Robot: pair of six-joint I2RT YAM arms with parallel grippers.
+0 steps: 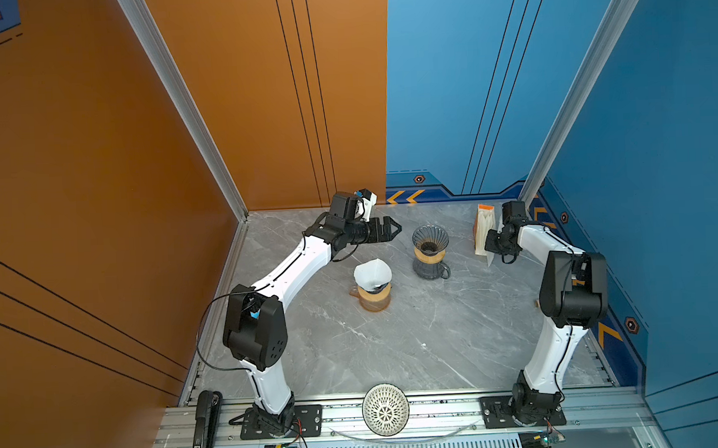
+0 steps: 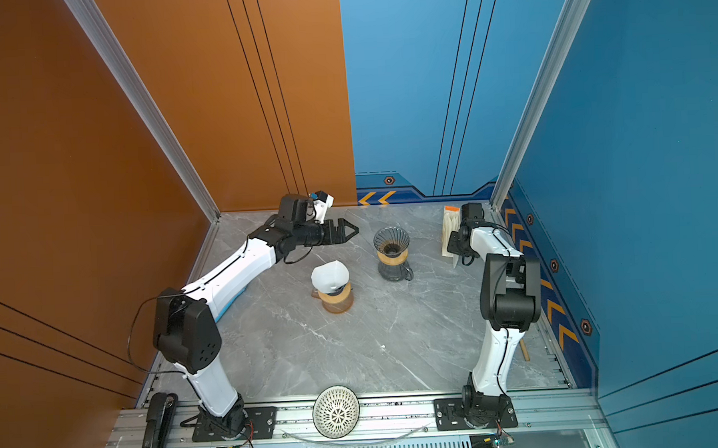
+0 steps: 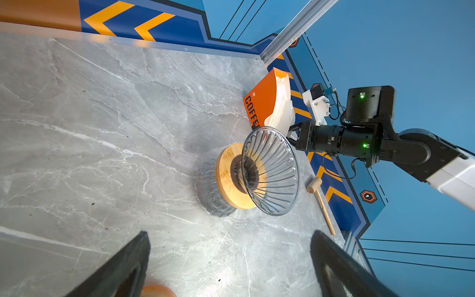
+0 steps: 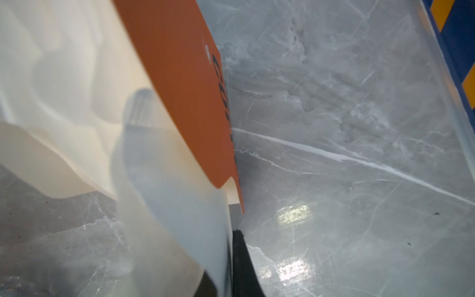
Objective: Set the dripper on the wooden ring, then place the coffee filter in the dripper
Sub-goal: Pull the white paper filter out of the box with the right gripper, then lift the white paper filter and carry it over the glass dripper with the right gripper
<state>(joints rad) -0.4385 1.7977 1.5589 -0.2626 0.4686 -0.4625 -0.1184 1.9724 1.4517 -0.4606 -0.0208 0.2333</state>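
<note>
An empty ribbed glass dripper (image 1: 430,238) (image 2: 390,242) (image 3: 270,169) with a wooden collar stands on a dark glass server mid-table. An orange pack of filters (image 1: 484,223) (image 3: 261,102) (image 4: 180,90) stands at the back right. My right gripper (image 1: 490,250) (image 4: 230,246) is beside the pack, shut on a white coffee filter (image 4: 177,205) that partly sticks out of it. My left gripper (image 1: 396,228) (image 3: 228,246) hovers open and empty to the left of the dripper. Another white filter (image 1: 372,272) sits in a second dripper on an amber carafe (image 1: 375,300).
A white lattice bowl (image 1: 385,409) lies on the front rail and a black stapler-like tool (image 1: 206,427) at the front left. A wooden stick with a round head (image 3: 314,185) (image 2: 524,351) lies along the right wall. Walls close the back and both sides.
</note>
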